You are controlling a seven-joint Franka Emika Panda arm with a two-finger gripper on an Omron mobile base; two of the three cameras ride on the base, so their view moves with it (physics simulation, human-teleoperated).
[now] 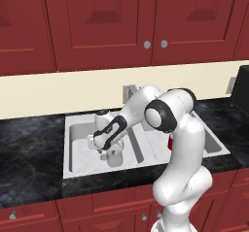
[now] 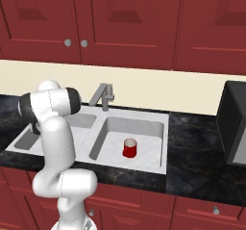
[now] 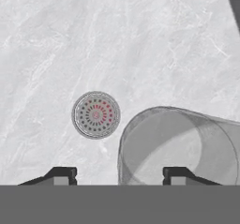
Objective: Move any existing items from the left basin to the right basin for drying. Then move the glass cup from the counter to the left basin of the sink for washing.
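Over the left basin (image 3: 56,40) the gripper (image 3: 119,174) points down, fingers spread wide, gripping nothing. Glass cup (image 3: 180,145) stands on the marbled floor right of the drain (image 3: 96,115), one fingertip overlapping its wall. Red cup (image 2: 129,147) upright in right basin (image 2: 144,128).

the left basin (image 3: 56,40) looks like pale grey marbled stone, smooth and matt, with faint veins. its drain (image 3: 96,115) is a dull metal disc, perforated. the glass cup (image 3: 180,145) is smoky, translucent glass. the red cup (image 2: 129,147) looks like matt plastic with a pale inside. the surface (image 2: 192,147) is black veined marble with a slight sheen. the faucet (image 2: 102,97) is grey brushed metal.
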